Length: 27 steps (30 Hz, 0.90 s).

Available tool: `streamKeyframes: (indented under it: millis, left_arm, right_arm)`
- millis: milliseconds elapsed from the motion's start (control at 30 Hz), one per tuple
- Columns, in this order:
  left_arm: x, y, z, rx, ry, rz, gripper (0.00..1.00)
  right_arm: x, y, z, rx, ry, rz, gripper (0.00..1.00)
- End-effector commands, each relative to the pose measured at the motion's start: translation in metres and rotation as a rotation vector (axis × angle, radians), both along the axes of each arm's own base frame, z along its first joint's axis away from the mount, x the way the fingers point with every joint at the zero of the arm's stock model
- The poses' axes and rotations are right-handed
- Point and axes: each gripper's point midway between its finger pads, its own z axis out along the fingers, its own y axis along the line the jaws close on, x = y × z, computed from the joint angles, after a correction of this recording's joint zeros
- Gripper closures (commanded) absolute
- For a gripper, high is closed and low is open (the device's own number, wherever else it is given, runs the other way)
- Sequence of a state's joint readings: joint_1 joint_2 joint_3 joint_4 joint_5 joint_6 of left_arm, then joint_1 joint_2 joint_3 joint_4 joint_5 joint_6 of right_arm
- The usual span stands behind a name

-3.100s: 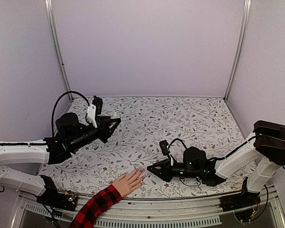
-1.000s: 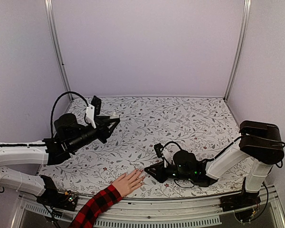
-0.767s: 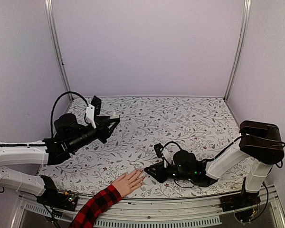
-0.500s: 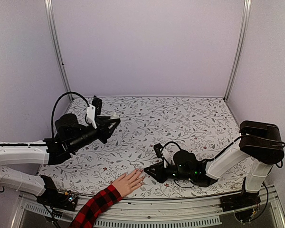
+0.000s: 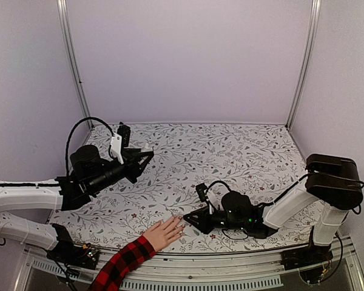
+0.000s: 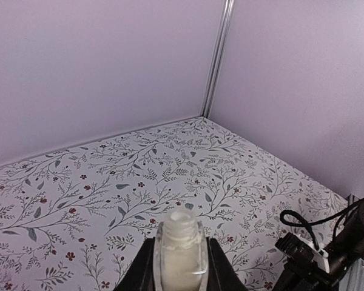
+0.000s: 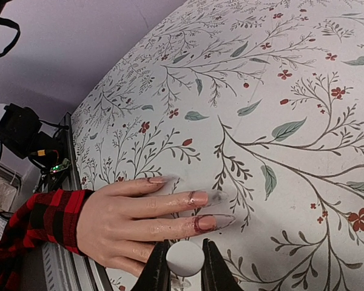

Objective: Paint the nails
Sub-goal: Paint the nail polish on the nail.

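A light-skinned hand [image 5: 162, 234] in a red-and-black plaid sleeve [image 5: 122, 265] lies flat at the table's near edge. In the right wrist view its long pale nails [image 7: 217, 222] point right, with reddish marks at their bases. My right gripper [image 5: 186, 224] is low, right beside the fingertips. In its wrist view the right gripper [image 7: 185, 248] is shut on a round white brush cap [image 7: 185, 258] just below the lower painted finger; the brush is hidden. My left gripper [image 5: 147, 154] is shut on an open clear polish bottle [image 6: 181, 250], held above the table at the left.
The floral tablecloth [image 5: 230, 151] covers the table between lilac walls. A metal rail [image 5: 188, 276] runs along the near edge. A small circuit board with cables [image 5: 84, 253] sits near the left arm's base.
My right gripper has slid a little to the left, closer to the fingertips. The hand and my left arm have stayed still.
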State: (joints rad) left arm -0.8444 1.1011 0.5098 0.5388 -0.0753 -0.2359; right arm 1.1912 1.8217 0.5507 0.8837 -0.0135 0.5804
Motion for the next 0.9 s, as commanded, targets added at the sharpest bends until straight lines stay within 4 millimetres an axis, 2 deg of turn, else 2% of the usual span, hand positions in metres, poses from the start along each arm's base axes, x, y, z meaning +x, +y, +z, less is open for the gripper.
streamKeyframes:
  millis: [0,867]
  left_arm:
    - [-0.0022,-0.0039,0.0075,-0.016,-0.03,-0.013,1.0]
    - [-0.0021,-0.0033,0.0064,-0.015,-0.03,-0.012,1.0]
  right_arm:
    - [-0.0015,0.0019,-0.0051,-0.009,0.007,-0.002,1.0]
    - [0.007,-0.0003,-0.0114,-0.048,0.002,-0.048,1.0]
